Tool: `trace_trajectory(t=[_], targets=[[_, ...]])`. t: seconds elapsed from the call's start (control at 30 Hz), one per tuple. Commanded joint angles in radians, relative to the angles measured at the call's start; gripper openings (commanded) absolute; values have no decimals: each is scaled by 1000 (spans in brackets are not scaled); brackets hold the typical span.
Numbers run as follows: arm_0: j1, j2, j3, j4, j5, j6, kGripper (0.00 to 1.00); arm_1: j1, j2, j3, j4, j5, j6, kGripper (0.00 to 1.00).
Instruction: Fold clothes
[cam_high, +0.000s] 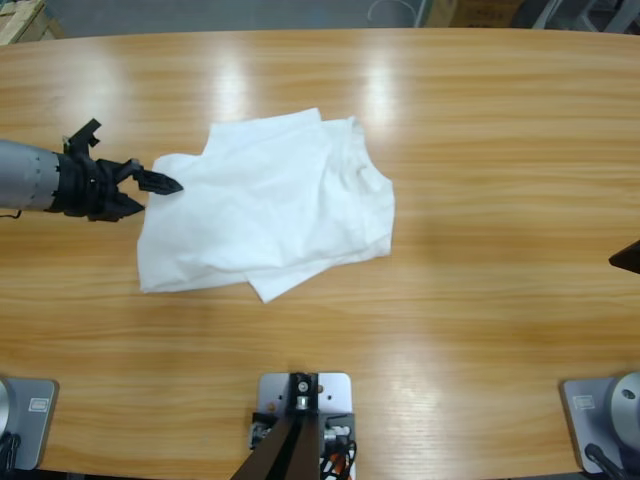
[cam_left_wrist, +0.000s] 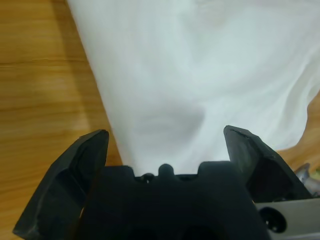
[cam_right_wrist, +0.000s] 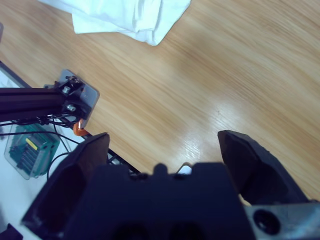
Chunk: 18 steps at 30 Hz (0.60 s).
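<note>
Bright overhead glare on table (cam_high: 230, 75)

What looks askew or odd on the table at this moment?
The white T-shirt lies loosely folded and crooked, with layers misaligned and a corner poking out at its lower edge. Nothing is spilled or damaged. The open left hand sits at the shirt's edge.

obstacle: white T-shirt (cam_high: 270, 205) heaped at counter (cam_high: 480, 120) centre, slightly toward 9 | blocked: left claw (cam_high: 160, 183) at shirt's 9 o'clock edge | free: bare wood from 12 through 3 to 6 | right claw (cam_right_wrist: 162, 145) over bare counter
</note>
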Motion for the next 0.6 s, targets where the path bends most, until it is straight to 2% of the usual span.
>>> trace_trajectory(t=[0.03, 0.13, 0.37, 0.53, 0.57, 0.6], targets=[[52, -2, 147, -33, -15, -83, 893, 9, 24, 33, -11, -4, 10, 885], [52, 33, 185, -135, -32, -105, 891, 9, 24, 33, -10, -3, 10, 884], [52, 159, 171, -377, -157, -142, 881, 9, -12, 33, 0, -3, 13, 881], [47, 235, 187, -470, -216, -157, 879, 9, -20, 33, 2, -3, 13, 884], [47, 234, 191, -479, -220, -157, 821, 9, -21, 34, 2, -3, 13, 885], [46, 233, 195, -492, -228, -157, 603, 9, -22, 34, 2, -3, 13, 884]])
